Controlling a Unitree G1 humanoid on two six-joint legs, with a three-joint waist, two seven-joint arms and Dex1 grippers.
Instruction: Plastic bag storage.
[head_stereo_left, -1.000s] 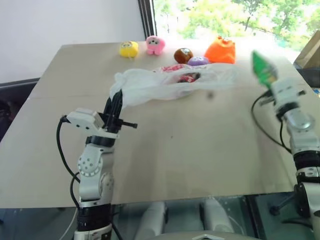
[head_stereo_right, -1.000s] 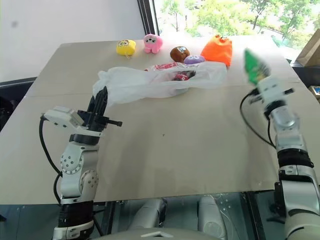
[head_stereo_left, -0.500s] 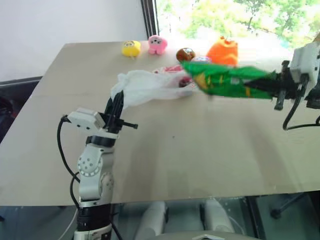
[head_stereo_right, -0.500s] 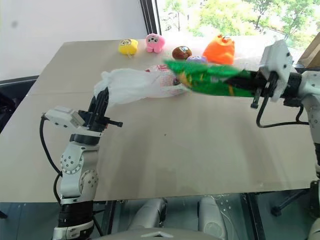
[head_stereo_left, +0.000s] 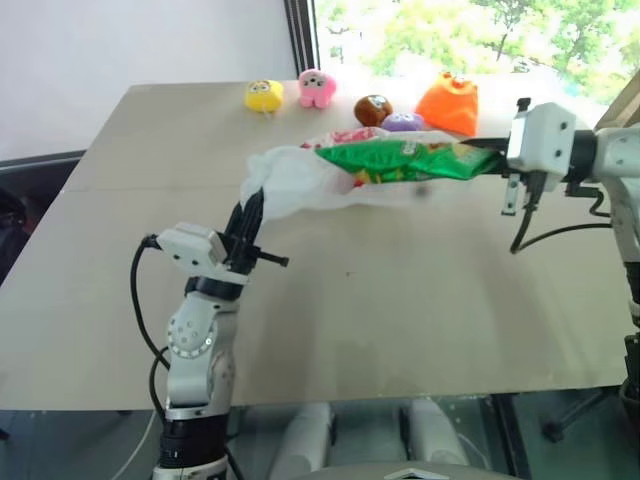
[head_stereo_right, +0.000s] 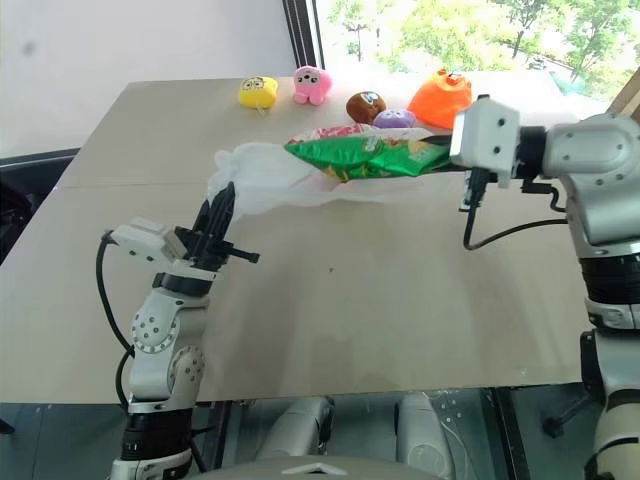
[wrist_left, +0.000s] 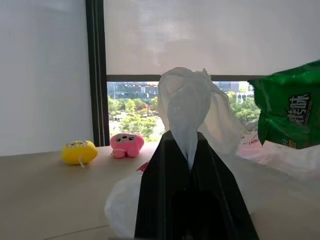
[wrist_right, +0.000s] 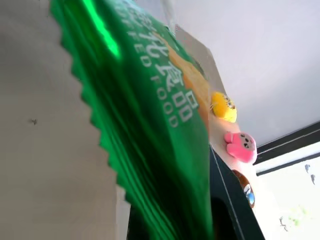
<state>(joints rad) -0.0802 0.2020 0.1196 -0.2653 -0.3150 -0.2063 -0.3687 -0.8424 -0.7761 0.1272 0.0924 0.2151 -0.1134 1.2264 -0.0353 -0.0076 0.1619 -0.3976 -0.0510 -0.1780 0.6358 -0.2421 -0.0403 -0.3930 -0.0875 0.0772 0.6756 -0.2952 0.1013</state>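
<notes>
Two grippers (head_stereo_left: 250, 205) (head_stereo_left: 480, 158) clenched: plastic bag (head_stereo_left: 295, 180), chips packet (head_stereo_left: 400, 160) | beige table (head_stereo_left: 420, 300) | window (head_stereo_left: 450, 35)

On the table (head_stereo_left: 420, 300) are five small toys, yellow (head_stereo_left: 264, 96), pink (head_stereo_left: 315, 87), brown (head_stereo_left: 372, 108), purple (head_stereo_left: 403, 122) and orange (head_stereo_left: 447, 102), one plastic bag (head_stereo_left: 290, 180) and one green chips packet (head_stereo_left: 400, 160).

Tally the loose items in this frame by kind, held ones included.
Plush toys: 5: yellow, pink, brown, purple, orange
Plastic bag: 1, pinched in the left claw
Green chips packet: 1, held by the right claw
Total: 7
</notes>
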